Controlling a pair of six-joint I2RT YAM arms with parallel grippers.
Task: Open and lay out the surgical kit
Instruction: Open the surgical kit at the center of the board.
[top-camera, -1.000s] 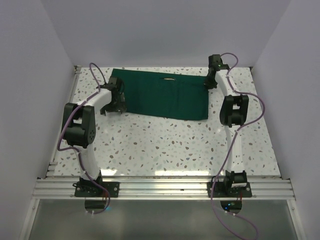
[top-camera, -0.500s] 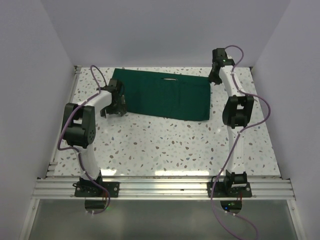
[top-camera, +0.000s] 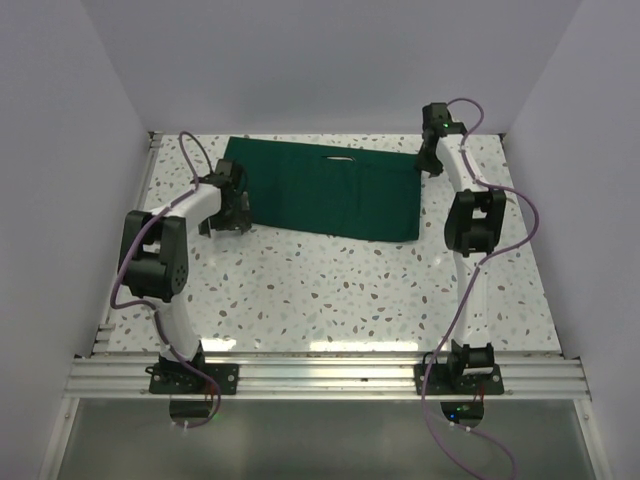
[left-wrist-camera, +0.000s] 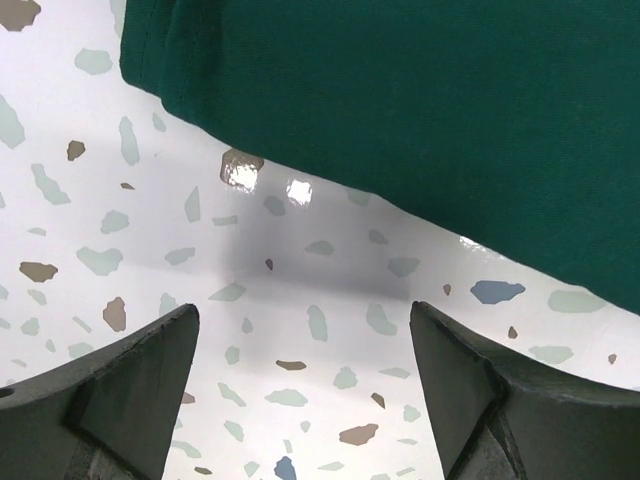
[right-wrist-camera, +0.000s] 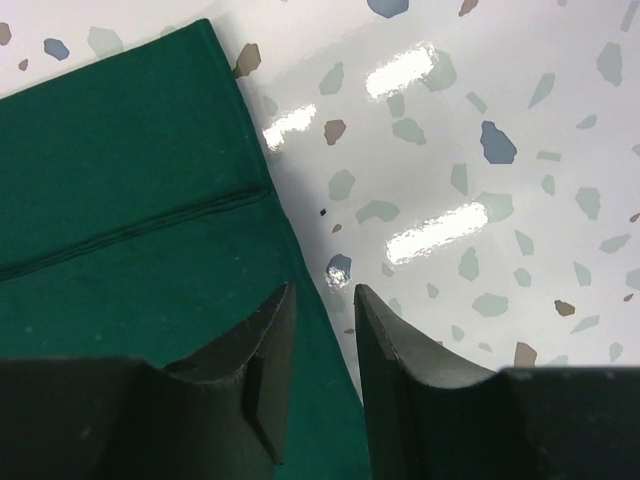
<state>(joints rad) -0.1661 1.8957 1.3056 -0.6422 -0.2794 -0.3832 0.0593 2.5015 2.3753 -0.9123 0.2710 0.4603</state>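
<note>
Left gripper (left-wrist-camera: 302, 310) hangs wide open over the bench (top-camera: 330, 290), just beside the dark green cloth's (top-camera: 330, 195) left edge. The cloth lies spread flat at the far side (one small silvery item (top-camera: 338, 160) on it). Right gripper (right-wrist-camera: 322, 290), jaws narrowly parted, holds nothing at the cloth's right edge. Unfolding looks done; no tray shows, so laying out instruments seems left.

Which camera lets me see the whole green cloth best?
The top external view: the whole green cloth lies spread flat there. The left wrist view catches only one edge of it; the right wrist view shows only a corner with a crease.
</note>
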